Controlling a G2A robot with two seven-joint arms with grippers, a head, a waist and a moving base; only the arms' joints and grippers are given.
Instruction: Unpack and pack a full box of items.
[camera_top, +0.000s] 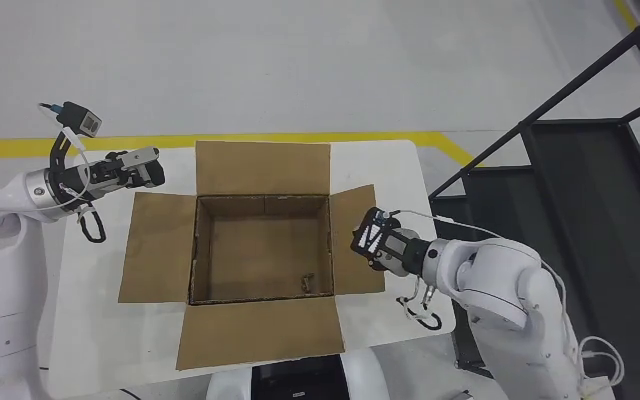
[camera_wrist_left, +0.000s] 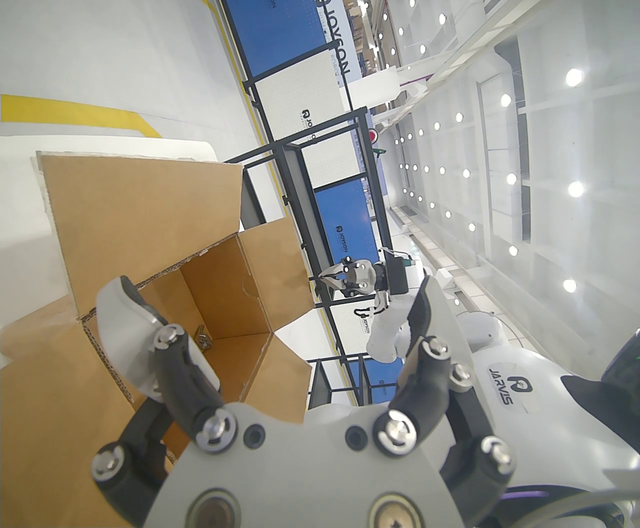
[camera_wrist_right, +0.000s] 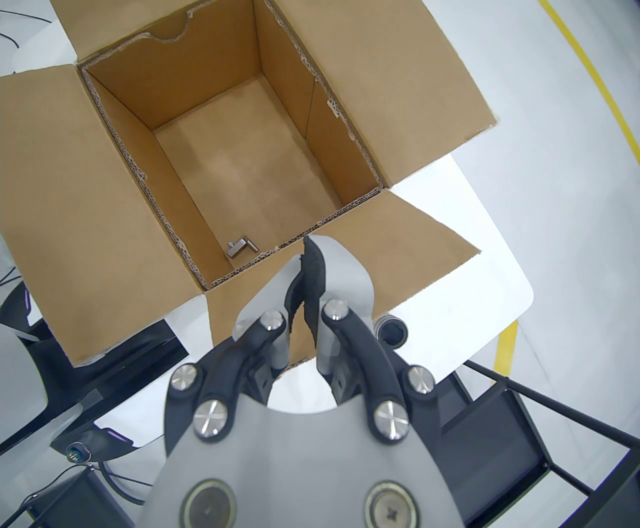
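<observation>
Pincers are flanking the open box, and we are taking the left one first. The left pincer (camera_top: 158, 168) (camera_wrist_left: 272, 290) is hanging with its fingers (camera_wrist_left: 125, 320) spread wide and nothing between them. It is hovering over the worktop, just off the far left corner of the box, and pointing towards it. The right pincer (camera_top: 362, 240) (camera_wrist_right: 311, 250) is hovering over the right flap with its fingers pressed together, and we are seeing nothing pinched between them. From the left wrist we are also picking it out well beyond the box (camera_wrist_left: 332, 277).

We are looking at a white worktop (camera_top: 390, 160) (camera_wrist_left: 100, 145) (camera_wrist_right: 500, 285) with rounded corners, and it is carrying the box.

The brown cardboard box (camera_top: 262, 168) (camera_wrist_left: 140, 210) (camera_wrist_right: 65, 200) is sitting in the middle of the worktop. It is standing upright with all four flaps folded outwards. The far and near flaps are lying along the long sides, and the left and right flaps are reaching towards the arms. We are seeing bare cardboard across most of its floor.

One small metal part (camera_top: 308, 281) (camera_wrist_left: 202, 336) (camera_wrist_right: 240, 247) is lying on the box floor. It is resting close to the near wall, towards the right corner, on the side nearest the right pincer. We are finding it too small to make out further.
</observation>
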